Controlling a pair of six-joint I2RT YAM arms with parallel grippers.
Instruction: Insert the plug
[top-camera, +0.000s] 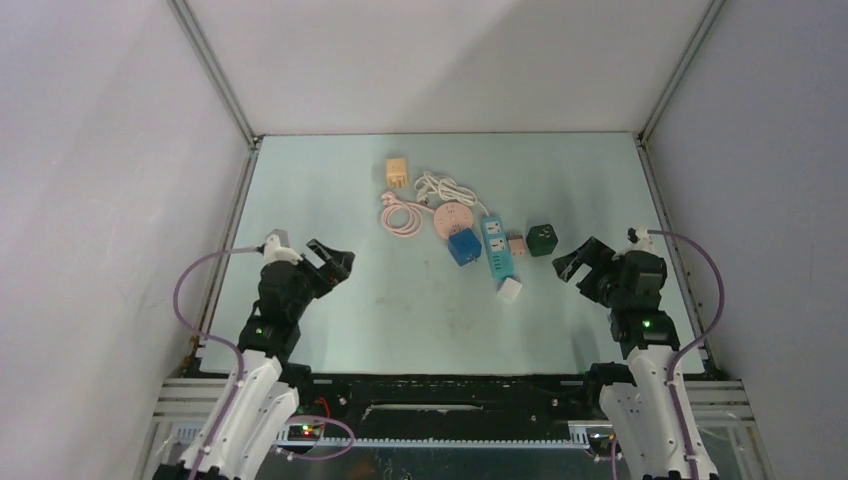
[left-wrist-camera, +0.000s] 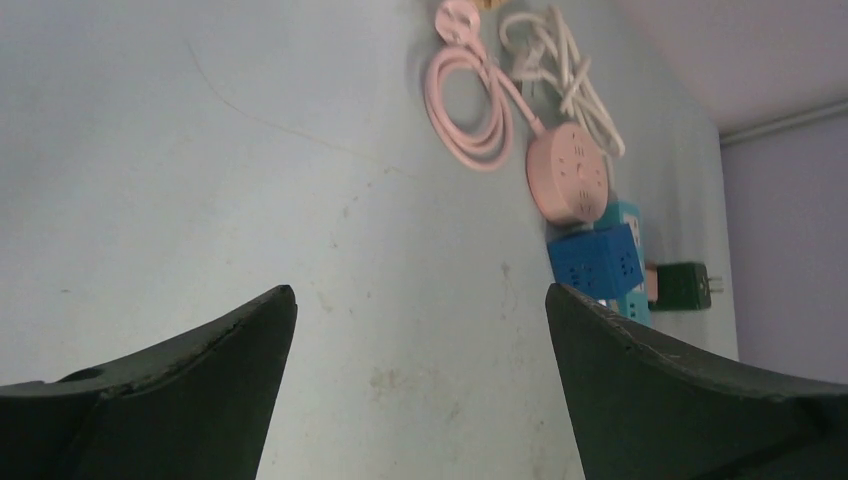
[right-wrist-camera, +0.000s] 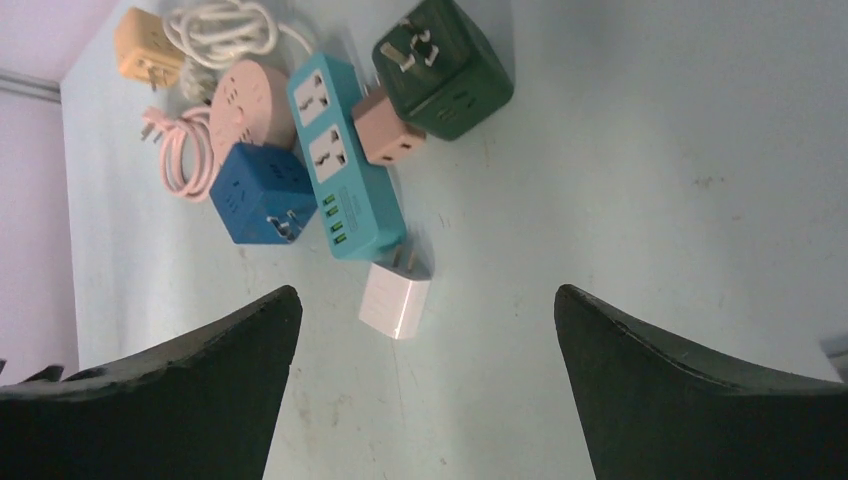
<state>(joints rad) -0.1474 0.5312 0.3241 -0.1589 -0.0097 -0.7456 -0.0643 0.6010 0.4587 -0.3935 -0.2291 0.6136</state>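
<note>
Left tool: fingers spread wide and empty, over the counter near its left edge.
Left room: bare counter from this tool across to the cluster.
Orange adapter: farthest item, closest to the back edge.
Pink cord: coiled beside its round pink socket; a white cord is bundled behind them.
Blue cube: against the left side of the teal power strip.
White plug: lying flat at the strip's near end, prongs toward it, apart from both tools.
Near room: bare counter in front of the plug.
Pink adapter: between the strip and the dark green cube.
Right tool: spread wide and empty, right of the green cube, near the right edge.
</note>
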